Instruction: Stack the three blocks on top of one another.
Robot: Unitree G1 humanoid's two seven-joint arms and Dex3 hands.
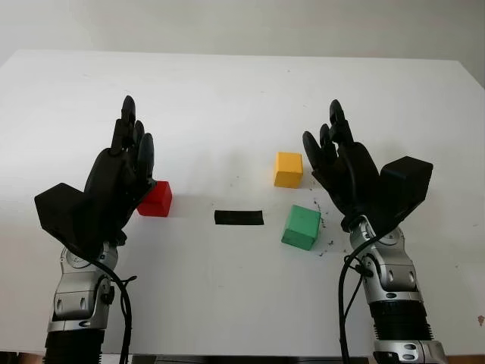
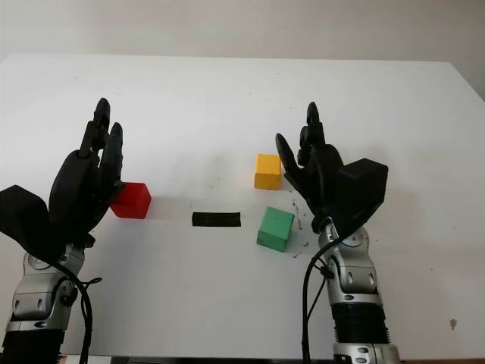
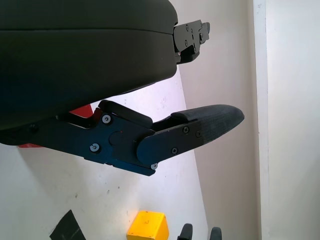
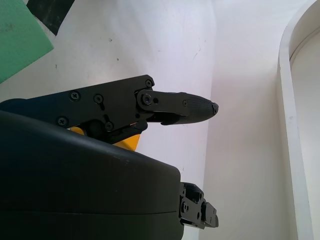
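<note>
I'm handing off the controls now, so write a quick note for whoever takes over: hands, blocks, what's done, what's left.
Left hand: open, raised beside the red cube block. Right hand: open, raised just right of the yellow cube block and green cube block.
All three blocks sit apart on the white table; a strip of black tape lies between red and green.
Done: nothing stacked.
Left: all the stacking.

Table: smooth matt white top, with dark specks around the green block. Red block, yellow block and green one look matt-painted, flat finish, no gloss. Both hands have matt black plastic shells; forearms at frame bottom are bare silver metal.
</note>
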